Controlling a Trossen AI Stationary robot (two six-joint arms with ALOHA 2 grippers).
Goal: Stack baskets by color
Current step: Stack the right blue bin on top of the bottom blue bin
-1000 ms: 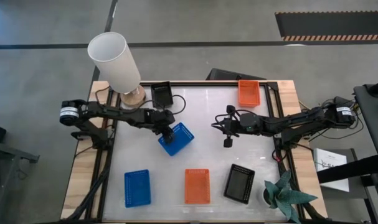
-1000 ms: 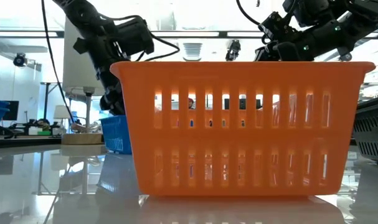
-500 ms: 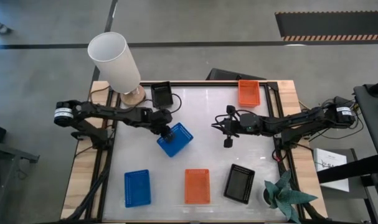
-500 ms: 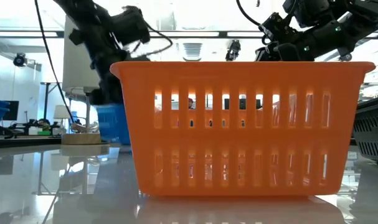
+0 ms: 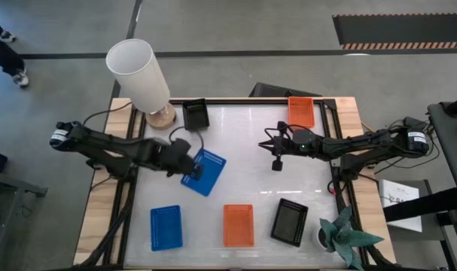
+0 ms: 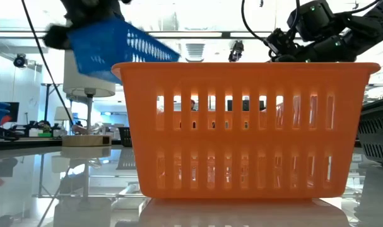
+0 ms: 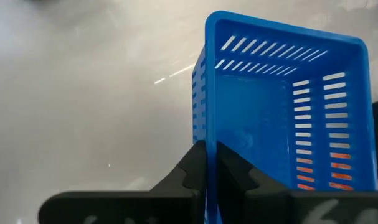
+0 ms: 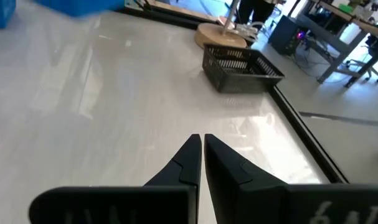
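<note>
One blue basket [image 5: 206, 171] hangs tilted above the desk [image 5: 251, 162], its wall pinched by the left end effector [image 5: 192, 173]. The right end effector [image 5: 276, 165], closed and empty, hovers mid-desk.

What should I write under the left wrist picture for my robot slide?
Left gripper lifts a blue basket by its wall, jaws pinched shut, above the shiny white table.

Left end effector [image 5: 190, 172] clamped tight on a blue basket [image 5: 206, 172] wall, raised. Right end effector [image 5: 276, 164] closed, empty, hovering mid-counter.
</note>
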